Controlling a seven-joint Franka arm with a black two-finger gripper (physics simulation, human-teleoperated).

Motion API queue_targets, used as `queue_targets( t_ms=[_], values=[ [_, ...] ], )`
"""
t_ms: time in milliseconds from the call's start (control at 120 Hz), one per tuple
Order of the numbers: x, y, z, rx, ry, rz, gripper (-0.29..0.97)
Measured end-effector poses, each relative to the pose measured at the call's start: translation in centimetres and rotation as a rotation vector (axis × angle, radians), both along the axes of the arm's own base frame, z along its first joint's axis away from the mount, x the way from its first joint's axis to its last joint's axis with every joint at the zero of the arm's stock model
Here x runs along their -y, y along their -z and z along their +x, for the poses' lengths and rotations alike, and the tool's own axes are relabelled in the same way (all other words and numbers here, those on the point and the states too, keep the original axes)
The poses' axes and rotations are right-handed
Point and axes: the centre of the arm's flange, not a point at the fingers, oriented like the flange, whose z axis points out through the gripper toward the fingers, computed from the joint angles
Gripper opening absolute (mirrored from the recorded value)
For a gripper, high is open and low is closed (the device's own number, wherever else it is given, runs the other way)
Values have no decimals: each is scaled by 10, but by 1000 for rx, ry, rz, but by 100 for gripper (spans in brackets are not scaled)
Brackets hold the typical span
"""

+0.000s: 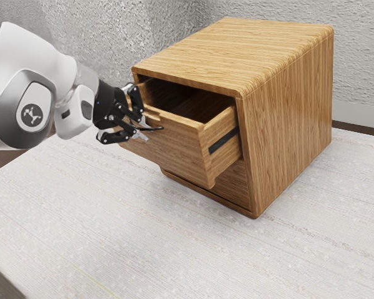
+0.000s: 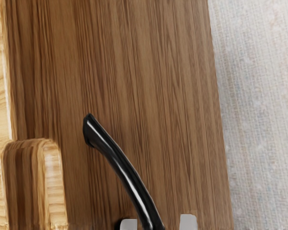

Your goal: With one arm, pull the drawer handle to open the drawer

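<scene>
The gripper (image 1: 142, 121) straddled the part-open drawer's (image 1: 174, 146) black handle (image 2: 117, 163), the bar crosswise to the outward pull; clamped or loose, I couldn't tell.

The arm (image 1: 31, 93) runs off the picture's edge in the exterior view, its gripper right at the drawer (image 1: 187, 140). The gripper (image 1: 138, 119) covers most of the handle (image 1: 154, 129) on the drawer's front. Just a black sliver peeks out, grip unreadable! The drawer's floor partly hides behind its own front panel. Wrist view: the handle's end nearest the hand is cut off.
</scene>
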Motion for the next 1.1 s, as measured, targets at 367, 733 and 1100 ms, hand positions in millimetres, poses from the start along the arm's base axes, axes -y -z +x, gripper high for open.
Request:
queue_targets(
  t_ms=[367, 733, 1100],
  values=[
    [-8, -2, -23, 31, -27, -4, -10],
    [-14, 3, -67, 44, -44, -22, -10],
    [-11, 8, -91, 45, -46, -33, -11]
  ],
)
